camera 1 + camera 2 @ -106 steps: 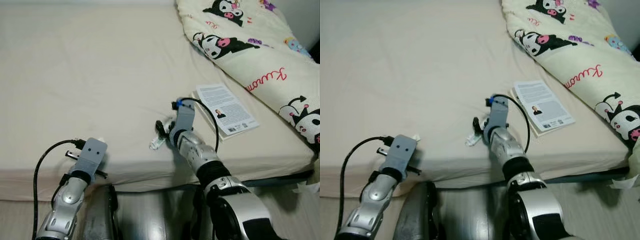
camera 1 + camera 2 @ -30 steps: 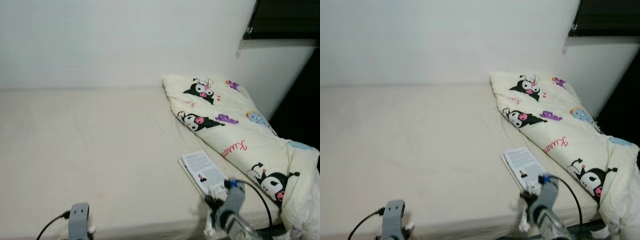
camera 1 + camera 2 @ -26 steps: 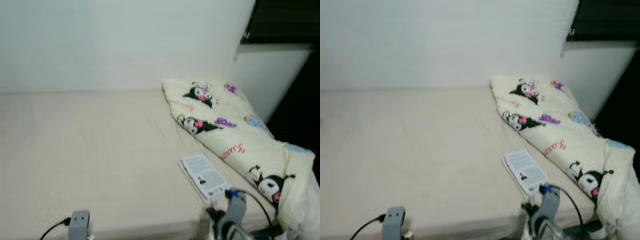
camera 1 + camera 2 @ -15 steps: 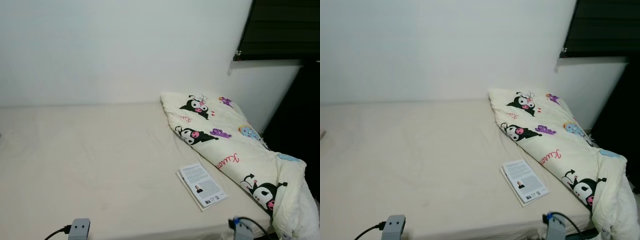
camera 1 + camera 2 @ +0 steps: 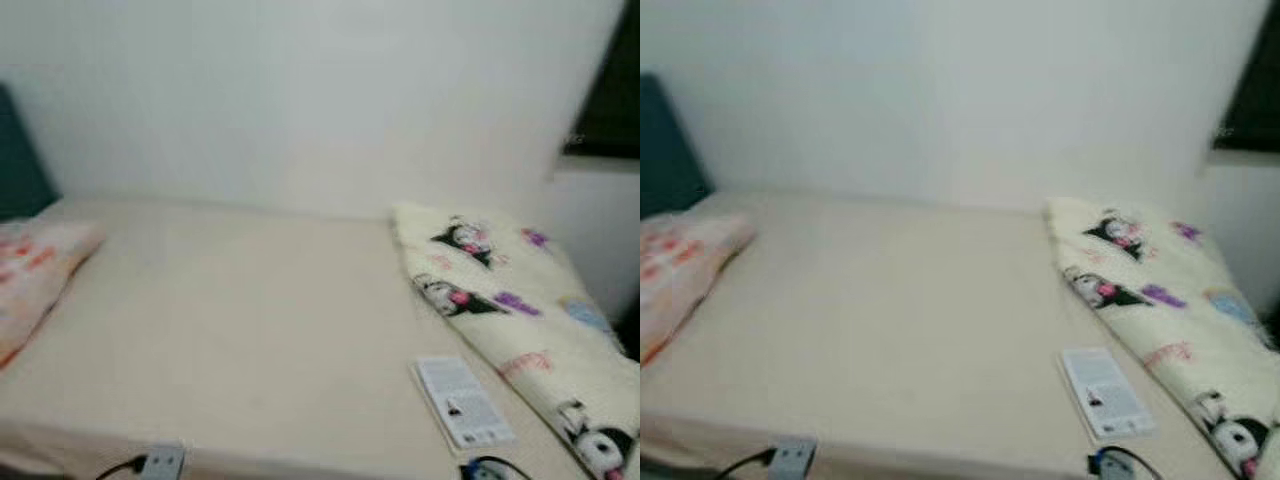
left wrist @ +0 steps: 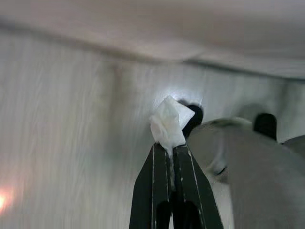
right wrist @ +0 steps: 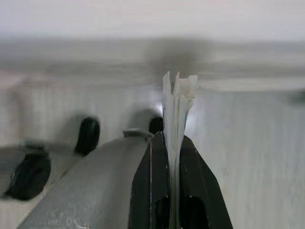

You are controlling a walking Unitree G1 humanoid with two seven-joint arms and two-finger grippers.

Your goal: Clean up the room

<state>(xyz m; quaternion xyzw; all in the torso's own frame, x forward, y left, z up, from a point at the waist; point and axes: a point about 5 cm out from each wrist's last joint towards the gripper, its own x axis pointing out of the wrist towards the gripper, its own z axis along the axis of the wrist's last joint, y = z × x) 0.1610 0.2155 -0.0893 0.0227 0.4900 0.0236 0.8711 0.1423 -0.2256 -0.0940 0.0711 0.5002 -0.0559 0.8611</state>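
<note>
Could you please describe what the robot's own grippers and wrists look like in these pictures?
Each gripper has two long, slim black fingers that taper toward the tip: left gripper, right gripper. In the head views, a grey boxy wrist block with a black cable shows on the left, and a looping black cable with a blue fitting on the right.

It was a bedroom in a home: a wide bed in a cream sheet filled the frame's middle, a cartoon-print quilt (black-and-pink characters) bunched at right, a patterned pillow at left, a booklet at lower right.
</note>
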